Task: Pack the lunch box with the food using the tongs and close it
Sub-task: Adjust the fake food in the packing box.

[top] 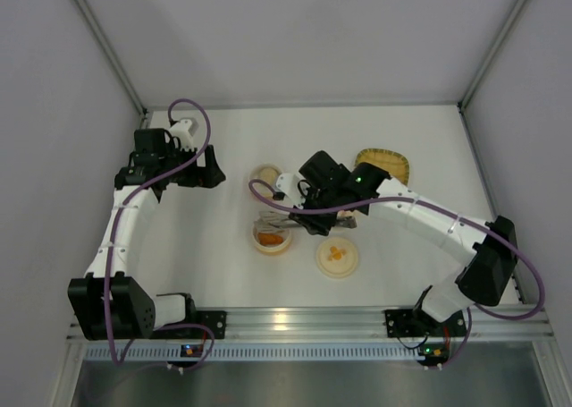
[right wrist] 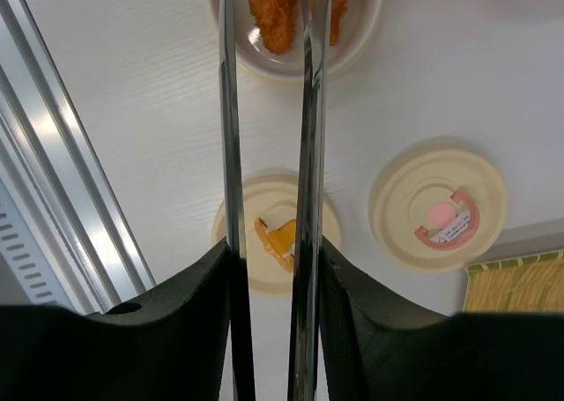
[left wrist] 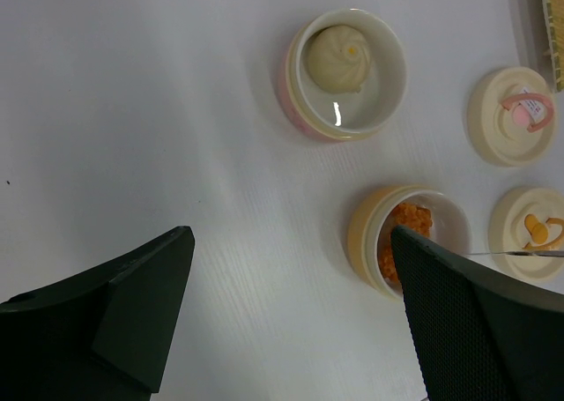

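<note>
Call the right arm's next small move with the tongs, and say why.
Probably lower the tongs into the orange bowl to grip food. The right gripper holds them, arms apart, over that bowl, where the orange chunks already lie. The bun sits in the pink bowl, and the pink-marked lid and orange-marked lid lie on the table.

A yellow woven tray lies in the far right part of the white table. A shiny metal rail runs along the near edge.

Resting directly on white table: pink-walled bowl, orange-walled bowl (both filled), pink-marked cream lid, orange-marked cream lid, and yellow woven tray farther back.
</note>
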{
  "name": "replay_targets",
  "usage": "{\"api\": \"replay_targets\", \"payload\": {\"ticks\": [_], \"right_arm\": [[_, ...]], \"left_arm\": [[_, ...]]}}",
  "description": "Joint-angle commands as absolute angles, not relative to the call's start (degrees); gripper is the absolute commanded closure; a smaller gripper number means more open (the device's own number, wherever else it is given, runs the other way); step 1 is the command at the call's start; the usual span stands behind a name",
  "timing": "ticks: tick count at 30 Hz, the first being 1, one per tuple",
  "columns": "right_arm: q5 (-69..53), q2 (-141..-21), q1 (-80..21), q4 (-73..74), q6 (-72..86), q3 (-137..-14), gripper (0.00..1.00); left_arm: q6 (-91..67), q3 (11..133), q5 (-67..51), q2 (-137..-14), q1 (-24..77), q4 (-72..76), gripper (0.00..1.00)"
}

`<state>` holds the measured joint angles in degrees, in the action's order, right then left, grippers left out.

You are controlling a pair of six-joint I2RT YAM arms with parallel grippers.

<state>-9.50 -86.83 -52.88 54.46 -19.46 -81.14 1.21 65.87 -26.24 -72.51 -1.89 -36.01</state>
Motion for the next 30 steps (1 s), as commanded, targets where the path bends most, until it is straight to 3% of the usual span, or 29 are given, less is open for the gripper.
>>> {"api": "replay_targets", "payload": {"ticks": [1, 30], "right_arm": [[-12.0, -87.4, -54.5, 55.3, -21.8, -84.2, 0.61], [-8.3, -92.5, -54.9, 51.9, -24.0, -79.4, 0.58]], "left_arm": [[1.7, 66.2, -26.8, -71.5, -2.2, -33.9, 0.02], [2.5, 65.0, -26.5, -71.3, -2.2, -33.5, 0.02]]}}
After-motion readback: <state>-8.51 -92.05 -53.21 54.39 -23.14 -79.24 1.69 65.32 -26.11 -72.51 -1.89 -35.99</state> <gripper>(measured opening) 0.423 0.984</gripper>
